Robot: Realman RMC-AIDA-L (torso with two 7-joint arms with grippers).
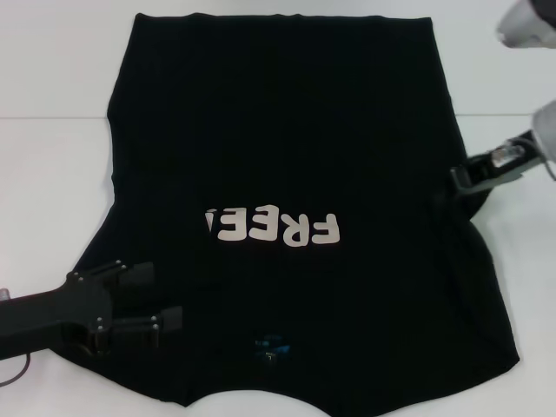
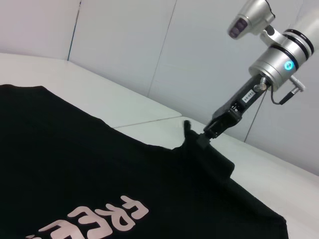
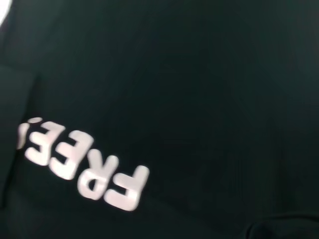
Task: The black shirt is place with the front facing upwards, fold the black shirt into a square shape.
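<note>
The left gripper (image 1: 165,295) hovers with fingers spread apart over the near-left part of the black shirt (image 1: 287,148) — soft, matte fabric with off-white lettering, spread across the white table (image 1: 52,148). At its right edge, the right gripper (image 1: 459,180) pinches a raised fold.

Black shirt (image 1: 287,139): matt soft cloth; table (image 1: 52,148): smooth white, matt.
</note>
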